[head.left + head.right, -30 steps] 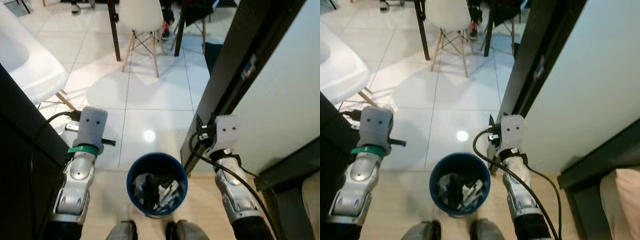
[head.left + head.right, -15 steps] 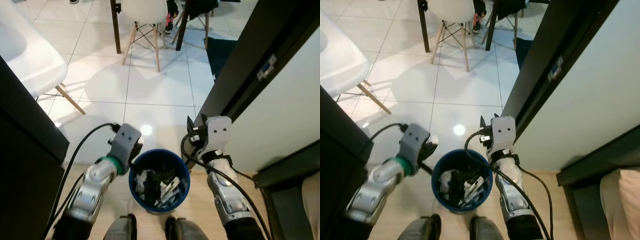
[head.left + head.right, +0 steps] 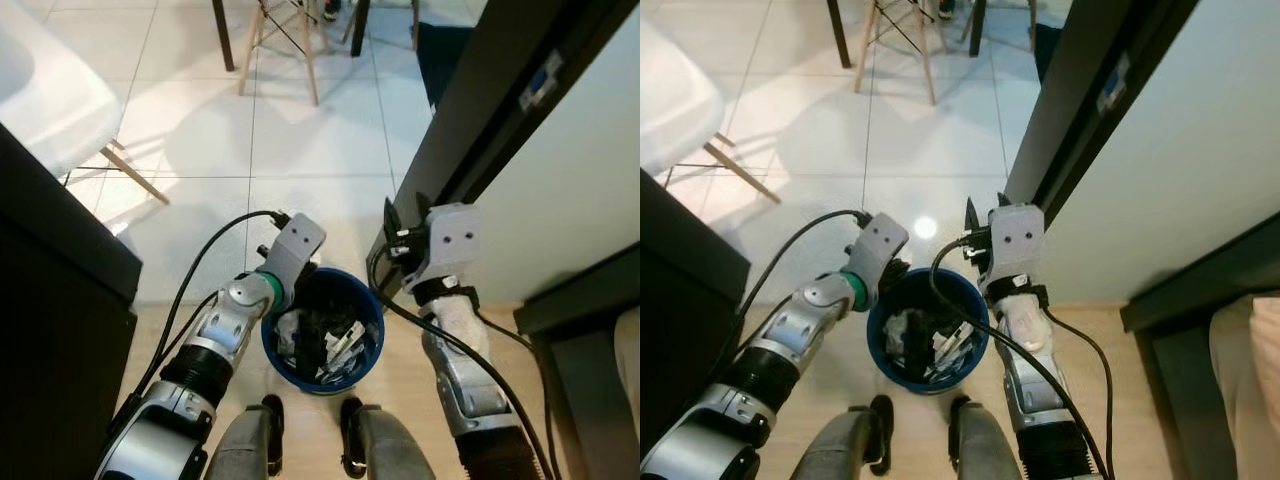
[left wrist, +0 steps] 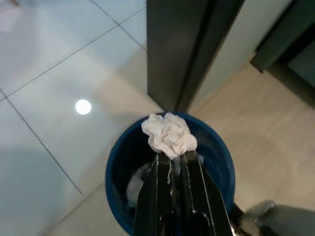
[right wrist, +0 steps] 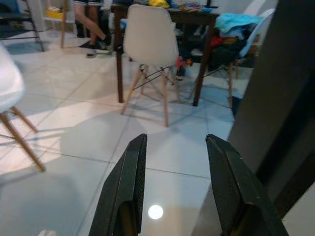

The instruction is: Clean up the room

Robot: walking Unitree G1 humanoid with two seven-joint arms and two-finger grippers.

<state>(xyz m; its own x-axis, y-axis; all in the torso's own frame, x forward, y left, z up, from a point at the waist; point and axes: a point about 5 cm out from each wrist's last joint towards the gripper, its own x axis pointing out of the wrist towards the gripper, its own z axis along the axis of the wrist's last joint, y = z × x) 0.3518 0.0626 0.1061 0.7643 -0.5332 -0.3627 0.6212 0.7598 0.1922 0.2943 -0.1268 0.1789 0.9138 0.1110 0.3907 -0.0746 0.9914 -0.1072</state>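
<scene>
Left gripper (image 4: 170, 162) has swung in over the blue bin (image 3: 372, 345) | fingers pinch crumpled tissue (image 4: 169, 135) above its mouth | light, soft, pinch anywhere | right gripper (image 5: 174, 189) spread, idle.

The left gripper (image 4: 170, 162) has swung in from the side, bringing its crumpled tissue (image 4: 169, 134) over the blue bin (image 4: 216, 152)

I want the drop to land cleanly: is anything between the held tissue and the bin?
Nothing visible does. The left pincer holds the crumpled tissue directly over the open blue bin, which already holds some trash.
</scene>
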